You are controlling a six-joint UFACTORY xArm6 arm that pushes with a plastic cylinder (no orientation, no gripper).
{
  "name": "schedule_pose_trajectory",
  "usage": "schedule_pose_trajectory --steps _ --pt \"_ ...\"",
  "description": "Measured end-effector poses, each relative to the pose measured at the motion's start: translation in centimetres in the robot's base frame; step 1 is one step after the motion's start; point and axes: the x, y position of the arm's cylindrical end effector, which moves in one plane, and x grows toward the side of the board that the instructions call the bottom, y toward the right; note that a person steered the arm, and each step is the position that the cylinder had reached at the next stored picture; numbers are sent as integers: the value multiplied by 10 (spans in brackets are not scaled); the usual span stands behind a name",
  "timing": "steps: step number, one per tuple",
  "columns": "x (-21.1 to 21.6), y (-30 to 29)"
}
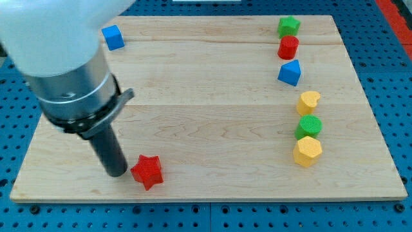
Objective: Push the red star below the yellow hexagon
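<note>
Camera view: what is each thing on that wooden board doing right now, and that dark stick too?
my tip: down on the board, just left of the red star, about touching.
red star: flat, near the view's bottom left.
yellow hexagon: flat, at the bottom of the right-hand column, far from the star.
green cylinder: upright, directly above the hexagon.
blue cube: alone at the top left.

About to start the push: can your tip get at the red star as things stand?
Probably yes. My tip sits just to the view's left of the red star, apparently touching or nearly so, with nothing between them. The yellow hexagon lies far toward the view's right.
</note>
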Motion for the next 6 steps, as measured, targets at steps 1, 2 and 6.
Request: schedule_pose_trajectory --steps 1,2,6 --pt "5 4" --pt "5 25" --pt "5 133"
